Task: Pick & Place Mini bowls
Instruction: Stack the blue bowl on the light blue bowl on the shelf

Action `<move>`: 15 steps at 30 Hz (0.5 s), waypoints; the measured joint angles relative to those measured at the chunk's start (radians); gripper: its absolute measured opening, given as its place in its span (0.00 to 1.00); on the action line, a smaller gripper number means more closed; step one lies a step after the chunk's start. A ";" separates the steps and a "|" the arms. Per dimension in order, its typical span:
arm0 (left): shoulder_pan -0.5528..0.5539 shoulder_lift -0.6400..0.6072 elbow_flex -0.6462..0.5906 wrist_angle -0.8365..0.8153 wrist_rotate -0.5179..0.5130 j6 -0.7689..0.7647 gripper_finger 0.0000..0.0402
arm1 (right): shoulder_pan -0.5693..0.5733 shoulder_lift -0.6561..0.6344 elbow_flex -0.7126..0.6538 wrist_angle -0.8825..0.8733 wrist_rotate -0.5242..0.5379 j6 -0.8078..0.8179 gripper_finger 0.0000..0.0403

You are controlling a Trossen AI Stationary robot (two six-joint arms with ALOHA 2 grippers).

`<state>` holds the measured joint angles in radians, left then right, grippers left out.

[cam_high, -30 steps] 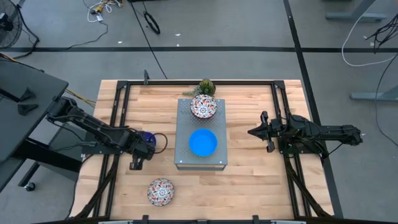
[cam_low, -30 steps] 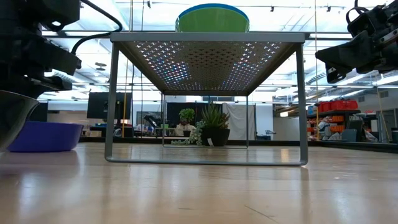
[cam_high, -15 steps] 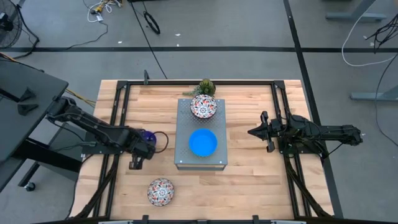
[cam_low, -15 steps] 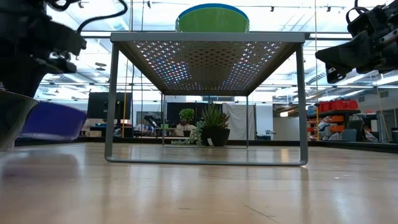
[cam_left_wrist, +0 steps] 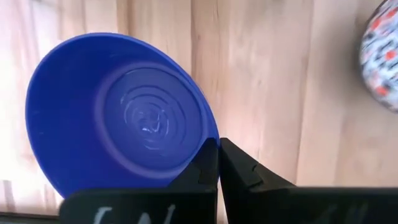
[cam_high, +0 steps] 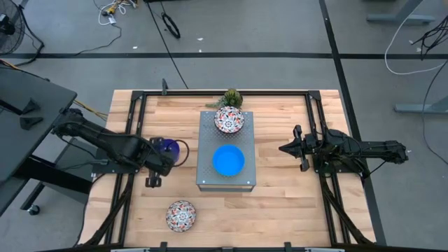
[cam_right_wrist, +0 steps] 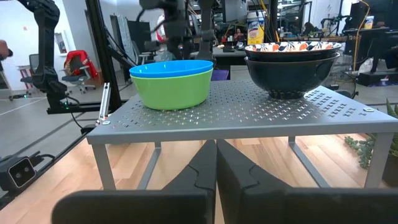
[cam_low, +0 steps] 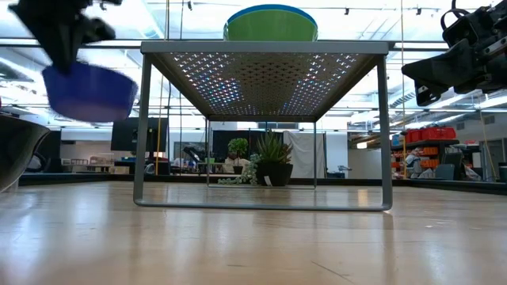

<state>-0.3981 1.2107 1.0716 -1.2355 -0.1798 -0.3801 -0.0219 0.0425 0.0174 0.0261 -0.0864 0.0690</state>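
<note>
Bowl of glossy dark blue (cam_low: 89, 91), small and round, hangs clear of the wooden worktop (cam_high: 280, 203), pinched at its rim by the left claw (cam_left_wrist: 217, 163), just left of the grey perforated metal stand (cam_high: 206, 178). On the stand sit a light blue bowl nested in a bright green one (cam_right_wrist: 174, 82) and a floral white bowl stacked on a dark one (cam_right_wrist: 292, 59). One patterned bowl (cam_high: 180, 215) waits near the front left. The right claw (cam_high: 287, 148), pressed shut and empty, hovers right of the stand. Judged about two-thirds done.

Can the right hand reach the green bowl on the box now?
Probably yes. The right hand is shut and empty beside the box, level with its top, and nothing stands between it and the green bowl, which holds a light blue bowl.
</note>
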 joint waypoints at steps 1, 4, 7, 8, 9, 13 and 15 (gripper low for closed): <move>0.000 0.000 0.021 -0.008 -0.002 0.001 0.01 | 0.000 0.000 0.000 0.000 0.000 0.000 0.03; 0.000 0.000 0.080 -0.028 -0.017 0.011 0.01 | 0.000 0.000 0.000 0.000 0.000 0.000 0.03; 0.000 0.000 0.141 -0.043 -0.034 0.028 0.01 | 0.000 0.000 0.000 0.000 0.000 0.000 0.03; 0.000 0.000 0.160 -0.045 -0.036 0.044 0.01 | 0.000 0.000 0.000 0.000 0.000 0.000 0.03; 0.000 0.000 0.180 -0.047 -0.044 0.053 0.01 | 0.000 0.000 0.000 0.000 0.000 0.000 0.03; 0.004 0.003 0.257 -0.051 -0.081 0.104 0.01 | 0.000 0.000 0.000 0.000 0.000 0.000 0.03; 0.014 0.020 0.298 -0.056 -0.097 0.134 0.01 | 0.000 0.000 0.000 0.000 0.000 0.000 0.03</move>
<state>-0.3840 1.2312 1.3693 -1.2918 -0.2769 -0.2466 -0.0219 0.0425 0.0174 0.0260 -0.0862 0.0692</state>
